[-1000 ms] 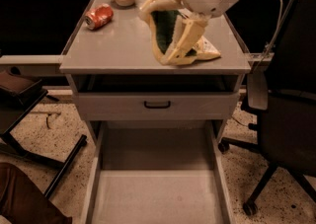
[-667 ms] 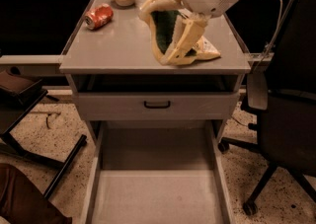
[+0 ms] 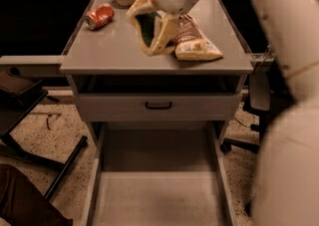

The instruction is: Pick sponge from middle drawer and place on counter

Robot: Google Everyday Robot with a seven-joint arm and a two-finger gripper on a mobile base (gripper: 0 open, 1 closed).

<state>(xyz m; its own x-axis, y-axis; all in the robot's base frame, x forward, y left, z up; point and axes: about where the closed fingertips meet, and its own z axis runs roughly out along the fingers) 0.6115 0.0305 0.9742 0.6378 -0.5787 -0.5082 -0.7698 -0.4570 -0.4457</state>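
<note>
The counter (image 3: 114, 51) is receiving the item, and the middle drawer (image 3: 159, 200) is standing open below. The gripper (image 3: 152, 38) is moving well above the counter, beside the snack bag (image 3: 195, 42), with its fingers clamping the sponge (image 3: 148, 27). Lower until the sponge touches, then release.

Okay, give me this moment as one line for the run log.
stage: placing | pincer: gripping sponge well above counter, beside snack bag | middle drawer: pulled out
</note>
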